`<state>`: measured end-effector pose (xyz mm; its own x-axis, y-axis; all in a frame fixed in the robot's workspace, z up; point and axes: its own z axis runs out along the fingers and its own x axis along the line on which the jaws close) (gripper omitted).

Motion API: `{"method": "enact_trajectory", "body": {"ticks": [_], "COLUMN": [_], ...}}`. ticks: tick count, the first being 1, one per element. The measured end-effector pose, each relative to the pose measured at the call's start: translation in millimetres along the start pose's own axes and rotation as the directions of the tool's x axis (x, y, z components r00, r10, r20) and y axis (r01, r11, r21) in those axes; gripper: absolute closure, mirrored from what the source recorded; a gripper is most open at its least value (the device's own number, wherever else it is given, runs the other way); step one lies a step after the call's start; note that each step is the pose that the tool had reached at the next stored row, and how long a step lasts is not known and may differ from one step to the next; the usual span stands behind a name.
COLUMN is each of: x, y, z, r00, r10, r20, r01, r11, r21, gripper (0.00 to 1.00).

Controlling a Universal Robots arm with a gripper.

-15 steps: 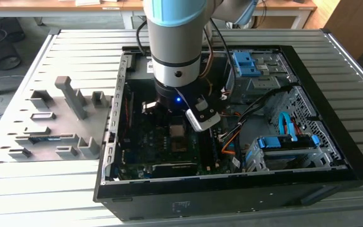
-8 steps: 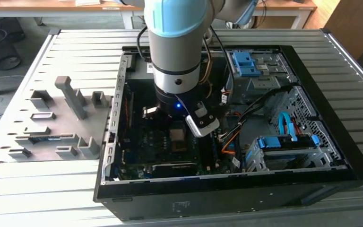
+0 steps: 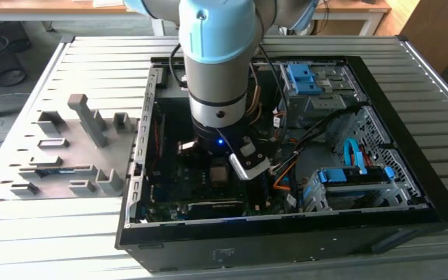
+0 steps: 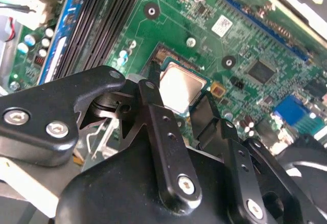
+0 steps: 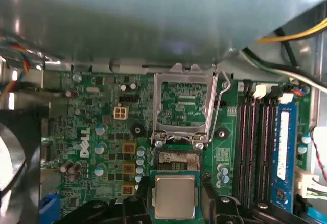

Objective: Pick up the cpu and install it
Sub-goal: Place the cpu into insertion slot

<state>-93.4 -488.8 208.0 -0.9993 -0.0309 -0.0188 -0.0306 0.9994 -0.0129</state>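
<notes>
- The gripper (image 5: pixel 175 191) is clamping the cpu (image 5: pixel 175 197) by two opposite edges. Its fingers (image 4: pixel 156 111) are holding the silver top level, probably so it meets the socket flat.
- The cpu is hanging close to the open socket (image 5: pixel 176 158) on the green board (image 5: pixel 102 132) and partly covering it. The metal frame (image 5: pixel 183 104) is standing swung back, leaving the contacts free.
- In the exterior view the arm (image 3: pixel 217 58) is reaching into the case (image 3: pixel 410 221), with the grey fixture tray (image 3: pixel 60 157) lying at nine o'clock of it.
- The cpu's underside is hidden, so its height over the board cannot be told.
</notes>
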Motion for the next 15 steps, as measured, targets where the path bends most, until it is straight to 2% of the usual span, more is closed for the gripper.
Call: {"method": "enact_trajectory", "body": {"ticks": [4, 11, 15], "x": [0.2, 0.4, 0.3], "y": [-3.5, -3.8, 1.8], "z": [6.5, 15.6, 19.5], "r00": [1.0, 1.0, 0.9999], "r10": [0.0, 0.002, 0.011], "r20": [0.0, 0.0, -0.0006], "r01": [0.0, -0.002, -0.011], "r11": [1.0, 1.0, 0.9999], "r21": [0.0002, 0.0015, 0.0026], "gripper": [0.53, 0.53, 0.53]}}
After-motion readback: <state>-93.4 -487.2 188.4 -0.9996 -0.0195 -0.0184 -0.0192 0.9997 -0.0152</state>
